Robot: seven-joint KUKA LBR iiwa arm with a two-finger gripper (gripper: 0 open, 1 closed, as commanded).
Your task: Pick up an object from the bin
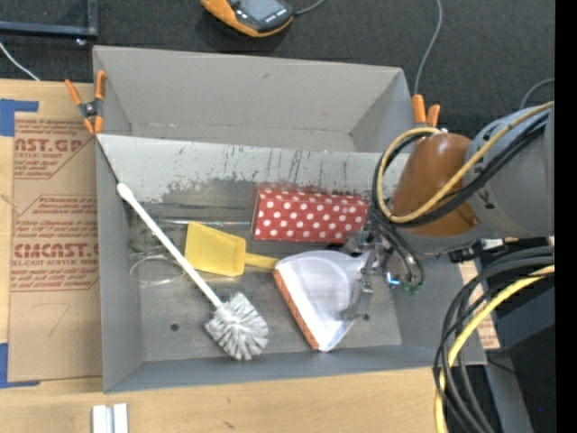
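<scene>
The grey bin (243, 97) holds few things. A red box with white dots (311, 215) lies against the far wall, left of my arm. My pincer (361, 294) hangs over the right edge of a white piece with an orange rim (311, 291), near the bin's near right corner; released or clenched, I cannot tell. Left of it lies a white brush (236, 325), its long handle passing left of a yellow scraper (216, 251). Something clear (153, 255) at the far left is hard to make out.
</scene>
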